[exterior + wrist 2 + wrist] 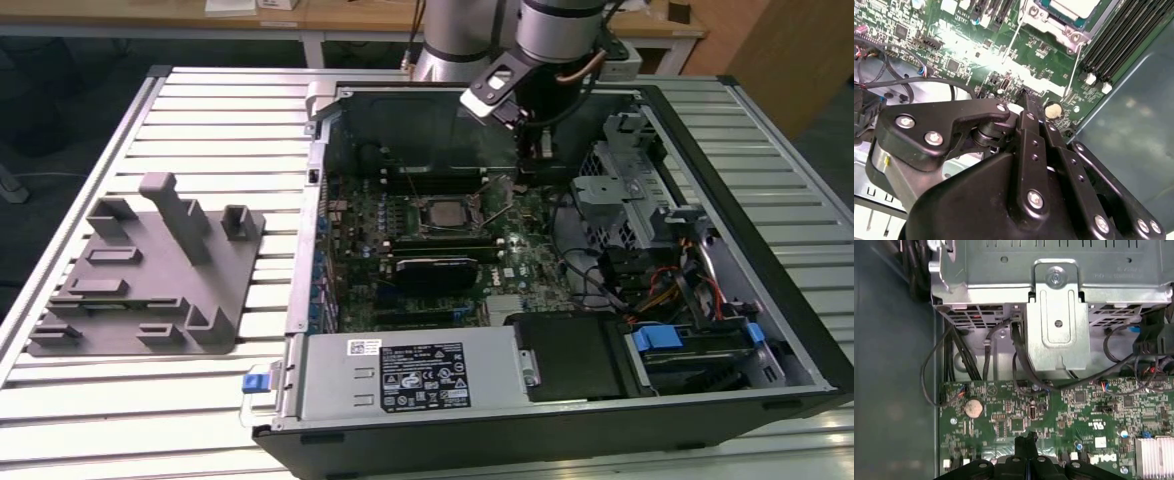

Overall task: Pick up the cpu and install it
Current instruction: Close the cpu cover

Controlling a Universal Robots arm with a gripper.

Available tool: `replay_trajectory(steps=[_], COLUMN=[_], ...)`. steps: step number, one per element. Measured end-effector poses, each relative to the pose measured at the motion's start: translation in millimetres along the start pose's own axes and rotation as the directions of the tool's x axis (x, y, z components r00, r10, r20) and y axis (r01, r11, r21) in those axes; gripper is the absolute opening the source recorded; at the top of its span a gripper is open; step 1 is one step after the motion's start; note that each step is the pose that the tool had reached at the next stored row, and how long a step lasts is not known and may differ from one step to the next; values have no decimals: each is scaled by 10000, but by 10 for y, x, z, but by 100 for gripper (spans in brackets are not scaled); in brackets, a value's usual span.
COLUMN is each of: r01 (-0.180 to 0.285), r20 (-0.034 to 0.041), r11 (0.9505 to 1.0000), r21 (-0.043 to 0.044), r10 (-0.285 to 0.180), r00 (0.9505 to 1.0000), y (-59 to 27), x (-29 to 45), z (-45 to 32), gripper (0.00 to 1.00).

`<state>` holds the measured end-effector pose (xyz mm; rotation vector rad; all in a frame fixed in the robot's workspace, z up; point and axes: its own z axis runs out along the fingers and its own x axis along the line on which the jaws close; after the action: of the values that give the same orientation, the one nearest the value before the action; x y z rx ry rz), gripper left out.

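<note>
Gripper (pixel 1024 96), closed tight on nothing, hung close over the motherboard (pixel 969 55); a dip could have gouged its components.

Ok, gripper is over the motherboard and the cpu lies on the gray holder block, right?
Wrong on the cpu: it lies in the motherboard socket, as the second wrist view shows, not on the gray holder block. The gripper is over the motherboard.

cpu (pixel 1074 6) top silvery metal; hand (pixel 1024 96) matt blk; holder block (pixel 147 270) grey plastic.
</note>
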<state>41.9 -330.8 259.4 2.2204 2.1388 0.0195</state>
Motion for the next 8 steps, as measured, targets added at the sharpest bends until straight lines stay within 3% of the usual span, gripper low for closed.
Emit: replay_trajectory(steps=[8], r01=[-14], r20=[2], r11=[10000], r21=[51], r10=[14], r00=[10000], y=[84], x=[7], z=[112], gripper=[11])
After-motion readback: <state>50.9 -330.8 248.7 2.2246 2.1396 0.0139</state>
